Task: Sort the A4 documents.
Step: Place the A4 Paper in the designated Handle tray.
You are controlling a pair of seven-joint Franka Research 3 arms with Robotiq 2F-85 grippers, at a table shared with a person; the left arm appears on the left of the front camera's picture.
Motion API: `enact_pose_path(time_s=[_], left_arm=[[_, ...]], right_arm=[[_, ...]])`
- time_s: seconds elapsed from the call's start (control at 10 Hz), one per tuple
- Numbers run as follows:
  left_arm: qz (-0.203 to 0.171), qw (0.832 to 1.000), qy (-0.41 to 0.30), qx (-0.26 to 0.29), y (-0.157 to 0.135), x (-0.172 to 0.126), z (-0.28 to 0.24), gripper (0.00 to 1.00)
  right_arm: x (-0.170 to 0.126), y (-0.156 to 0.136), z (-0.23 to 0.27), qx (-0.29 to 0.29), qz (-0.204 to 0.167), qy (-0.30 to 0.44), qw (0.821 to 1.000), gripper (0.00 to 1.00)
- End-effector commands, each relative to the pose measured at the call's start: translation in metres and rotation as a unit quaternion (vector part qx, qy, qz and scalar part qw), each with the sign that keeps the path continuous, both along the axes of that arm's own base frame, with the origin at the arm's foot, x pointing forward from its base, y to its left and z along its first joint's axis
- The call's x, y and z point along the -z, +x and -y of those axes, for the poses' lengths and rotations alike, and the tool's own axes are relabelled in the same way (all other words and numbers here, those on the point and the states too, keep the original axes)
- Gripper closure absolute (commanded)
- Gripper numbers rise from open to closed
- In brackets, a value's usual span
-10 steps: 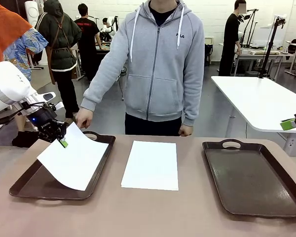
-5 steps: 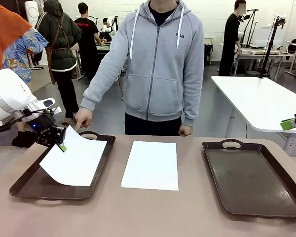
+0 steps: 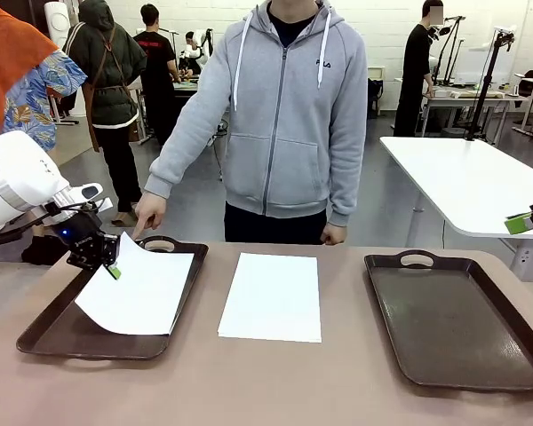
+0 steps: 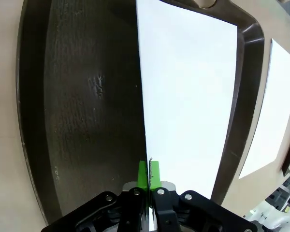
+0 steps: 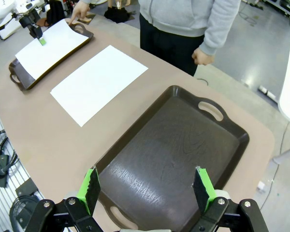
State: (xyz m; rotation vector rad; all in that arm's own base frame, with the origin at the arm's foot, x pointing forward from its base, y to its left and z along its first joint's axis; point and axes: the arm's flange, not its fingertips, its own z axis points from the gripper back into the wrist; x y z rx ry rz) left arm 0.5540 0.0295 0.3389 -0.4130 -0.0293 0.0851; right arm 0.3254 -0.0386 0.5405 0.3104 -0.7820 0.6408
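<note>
With the stack of A4 documents (image 3: 272, 295) lying flat at the middle of the brown worktop (image 3: 266, 382), my left fingers (image 4: 148, 176) were pinched shut on the edge of a single white sheet (image 3: 138, 288) to the left of that stack. The green pads met on the paper's left edge. That edge was lifted clear, while the rest of the sheet sloped down into the dark brown tray (image 3: 44, 333) just left of the stack, its side toward the stack reaching the tray's rim. A person in a grey hooded top stood beyond the stack at the far side of the worktop. One hand (image 3: 149, 213) reached out to the far left of the stack, a finger pointing down by that tray's far handle and the sheet's far corner. Whether it touched either, I could not tell. The person's other hand (image 3: 335, 233) hung just behind the stack at the worktop's far edge. To the right of the stack, well apart from it, a second dark brown tray (image 5: 169, 150) lay bare. My right fingers (image 3: 519, 222) were spread wide above its near end, gripping nothing.
</note>
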Motion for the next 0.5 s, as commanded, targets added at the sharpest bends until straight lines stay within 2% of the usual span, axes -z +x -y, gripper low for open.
enact_pose_path(time_s=[0.0, 0.4], left_arm=[[-0.008, 0.999, 0.038, -0.003, 0.007, 0.005, 0.005, 0.99], [0.000, 0.998, 0.062, 0.012, 0.018, 0.007, 0.009, 0.99]], right_arm=[[0.001, 0.001, -0.001, -0.003, -0.001, 0.004, 1.000, 0.00], [0.001, 0.001, -0.001, -0.003, -0.001, 0.004, 1.000, 0.00]])
